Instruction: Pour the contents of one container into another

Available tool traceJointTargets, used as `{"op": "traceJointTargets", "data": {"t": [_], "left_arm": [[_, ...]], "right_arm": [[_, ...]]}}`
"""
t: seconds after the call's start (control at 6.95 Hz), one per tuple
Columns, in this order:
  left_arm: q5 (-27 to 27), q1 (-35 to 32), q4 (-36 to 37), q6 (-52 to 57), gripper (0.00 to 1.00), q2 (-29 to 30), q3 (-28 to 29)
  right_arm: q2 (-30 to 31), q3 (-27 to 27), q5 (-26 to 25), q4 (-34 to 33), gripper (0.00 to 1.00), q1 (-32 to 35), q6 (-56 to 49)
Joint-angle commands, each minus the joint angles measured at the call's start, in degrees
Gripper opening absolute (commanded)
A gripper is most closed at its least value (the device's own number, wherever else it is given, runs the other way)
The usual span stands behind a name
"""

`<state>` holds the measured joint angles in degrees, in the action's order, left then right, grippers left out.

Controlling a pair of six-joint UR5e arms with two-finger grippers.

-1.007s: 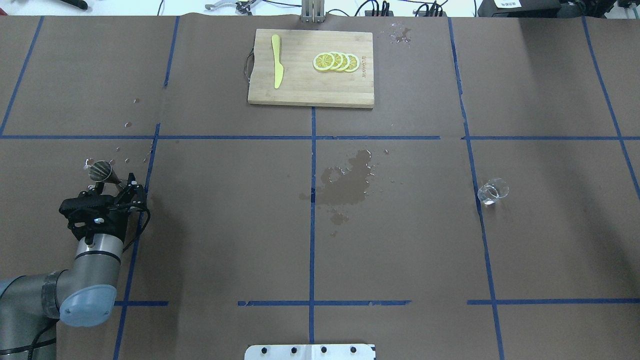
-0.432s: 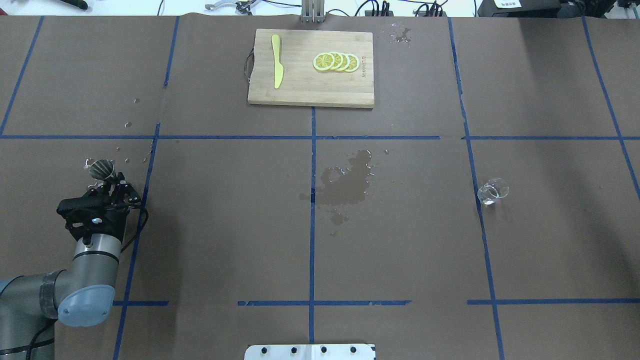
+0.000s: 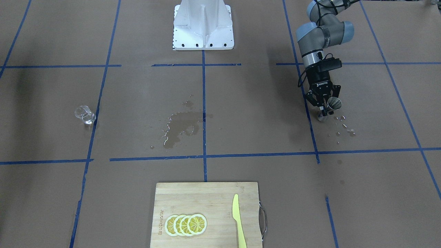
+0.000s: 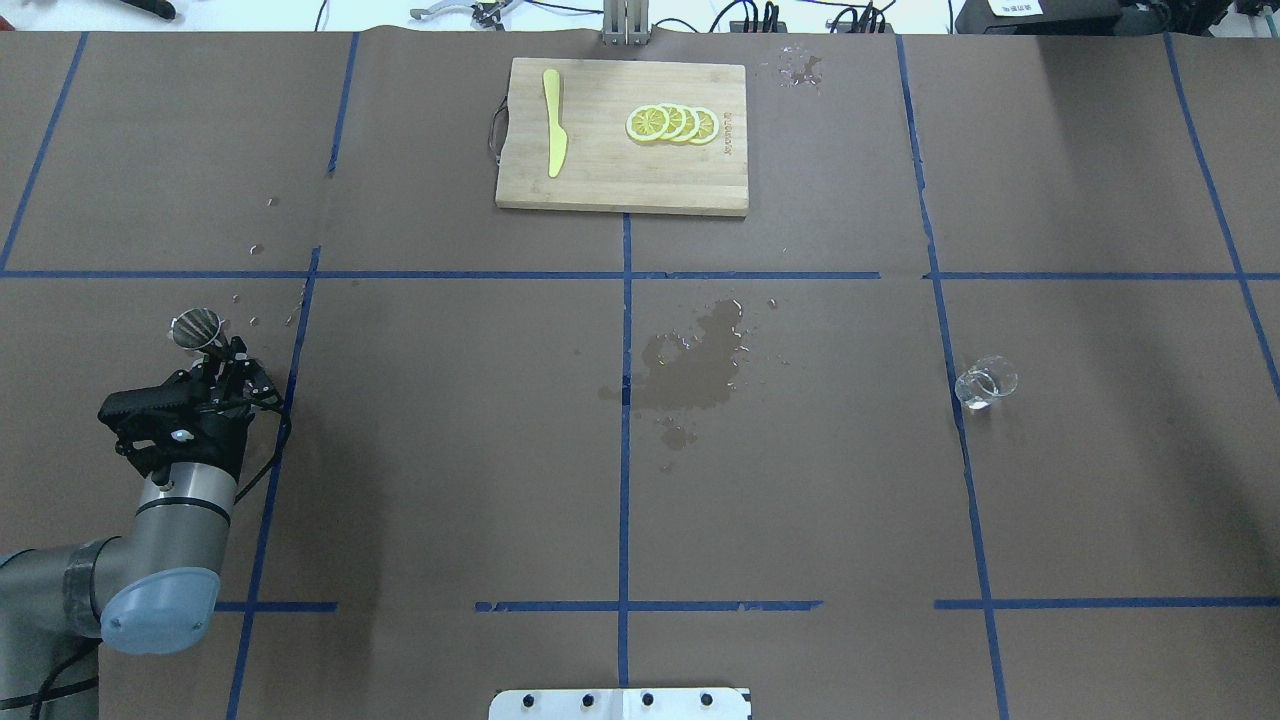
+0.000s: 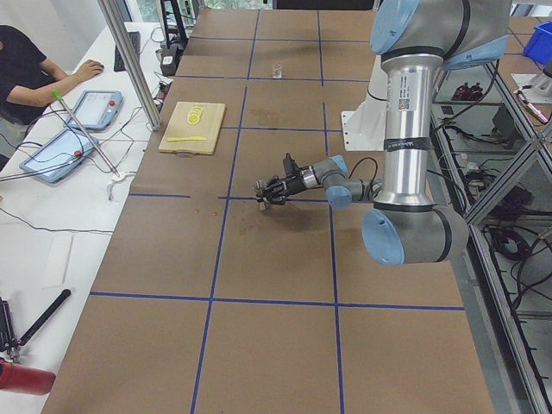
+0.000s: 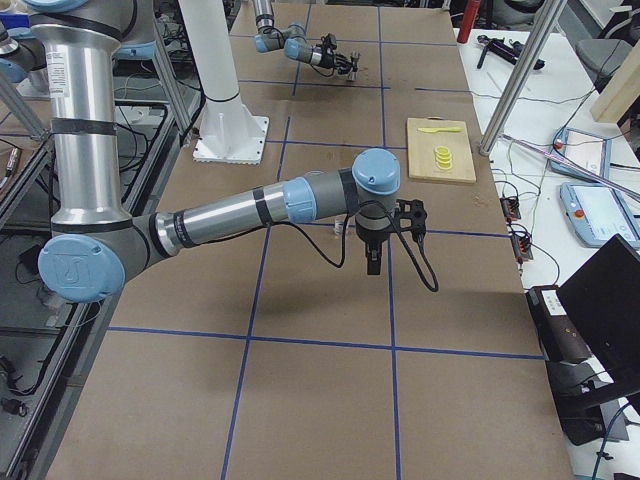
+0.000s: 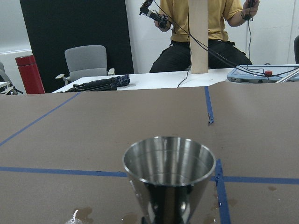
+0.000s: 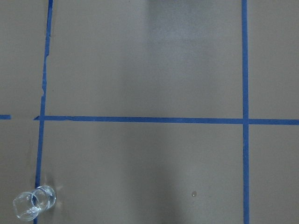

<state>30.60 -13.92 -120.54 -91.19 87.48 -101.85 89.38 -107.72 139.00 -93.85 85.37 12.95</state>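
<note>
Where the left arm point(image 4: 165, 520) comes in at the near left of the table point(image 4: 450, 480), the left pincer point(image 4: 218, 350) is clenched on the jigger point(image 7: 168, 177). The jigger stands up straight with its open mouth on top. Its top bowl sticks out past the fingers. Small drops point(image 4: 250, 322) lie on the brown paper just beside it.

A bit farther, a wet patch point(image 4: 700, 365) spreads by the middle of the table. Off to the right, well apart from the jigger, the cup point(image 4: 985, 383) stands upright. It touches a blue line point(image 4: 945, 320).

The right pincer point(image 6: 372, 262) hangs over the table and points down. I cannot tell if it is clenched or released. Its own camera looks down and sees the cup in the low left corner.

At the far edge sits a board point(image 4: 600, 175). On it lie a yellow knife point(image 4: 553, 122) and a row of lemon slices point(image 4: 672, 123).
</note>
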Motion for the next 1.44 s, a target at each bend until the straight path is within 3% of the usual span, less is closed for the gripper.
{"op": "traceJointTargets", "data": {"t": [0.0, 0.29, 0.43, 0.58, 0.86, 1.15, 1.29], "left_arm": [[0.25, -0.14, -0.40, 4.06, 0.00, -1.44, -4.83], [0.61, -0.23, -8.86, 9.85, 0.00, -1.43, -6.61], [0.69, -0.40, -17.62, 14.41, 0.00, -1.43, -6.43], [0.69, -1.01, -22.15, 21.86, 0.00, -1.52, -6.08], [3.83, -1.63, -22.37, 24.47, 0.00, 0.66, -6.08], [5.35, -1.90, -26.82, 35.87, 0.00, 4.00, -6.26], [8.22, -1.81, -28.42, 36.08, 0.00, 4.62, -6.43]], "right_arm": [[1.40, -0.39, -3.19, 6.34, 1.00, -2.39, 3.80], [9.27, -1.44, -12.92, 32.63, 1.00, -14.03, 25.18], [10.80, -1.88, -16.19, 38.69, 1.00, -18.88, 32.07], [11.95, -3.80, -17.96, 40.83, 1.00, -21.89, 34.84], [14.05, -11.16, -22.87, 40.77, 1.00, -29.35, 40.57], [15.81, -13.91, -27.72, 40.68, 1.00, -33.33, 41.89], [17.22, -15.49, -34.00, 40.68, 1.00, -37.26, 45.90]]}}
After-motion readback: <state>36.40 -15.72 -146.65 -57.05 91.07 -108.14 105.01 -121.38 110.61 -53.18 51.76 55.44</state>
